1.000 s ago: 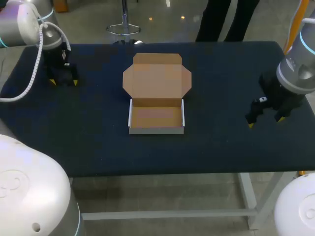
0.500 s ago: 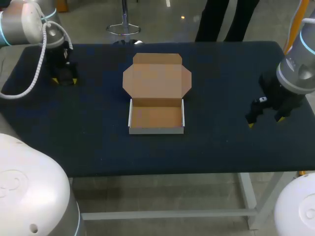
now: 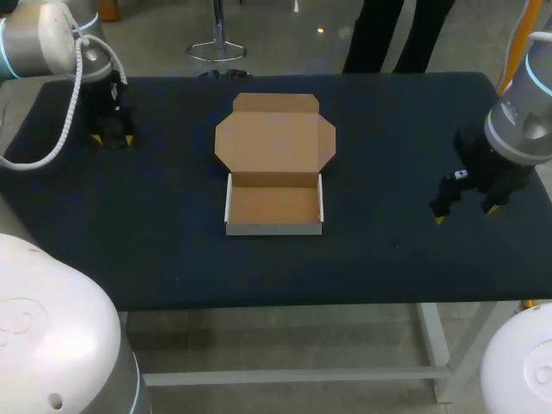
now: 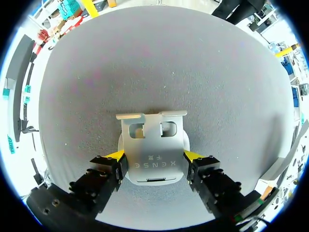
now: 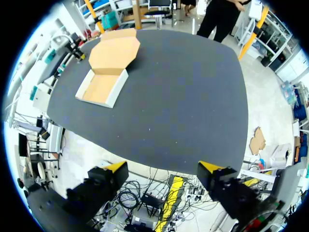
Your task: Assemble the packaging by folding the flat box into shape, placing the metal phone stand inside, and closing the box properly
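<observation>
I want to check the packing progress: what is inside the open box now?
Inside the box only its bare brown floor shows, nothing on it. The near wall hides a thin strip. The metal phone stand is elsewhere, held in the left gripper.

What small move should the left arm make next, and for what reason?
Probably a short lift straight up. The left tool seems shut on the metal phone stand, touching both its sides, while the stand lies flat on the table. The box is folded, its lid open and its inside empty, so it looks ready to receive the stand.
</observation>
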